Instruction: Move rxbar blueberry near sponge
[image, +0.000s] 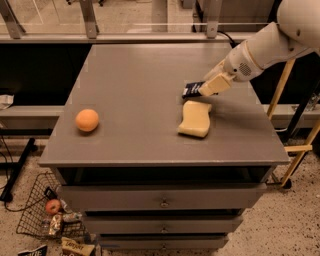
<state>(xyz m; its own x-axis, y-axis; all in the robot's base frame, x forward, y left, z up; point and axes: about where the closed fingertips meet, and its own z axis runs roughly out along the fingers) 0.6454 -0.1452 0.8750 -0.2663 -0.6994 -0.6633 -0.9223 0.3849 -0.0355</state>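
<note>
The rxbar blueberry (192, 89) is a small dark navy bar with white markings, held in my gripper (206, 89) just above the grey table top (135, 85). The gripper comes in from the right on a white arm and is shut on the bar's right end. The pale yellow wavy-edged sponge (195, 118) lies flat on the table directly in front of the bar, a short gap away toward the table's front edge.
A round orange fruit (87, 120) sits at the table's left front. Drawers run below the table top. A wire basket (47, 212) with an apple and snack packs stands on the floor at lower left. A yellow post (278, 95) stands to the right.
</note>
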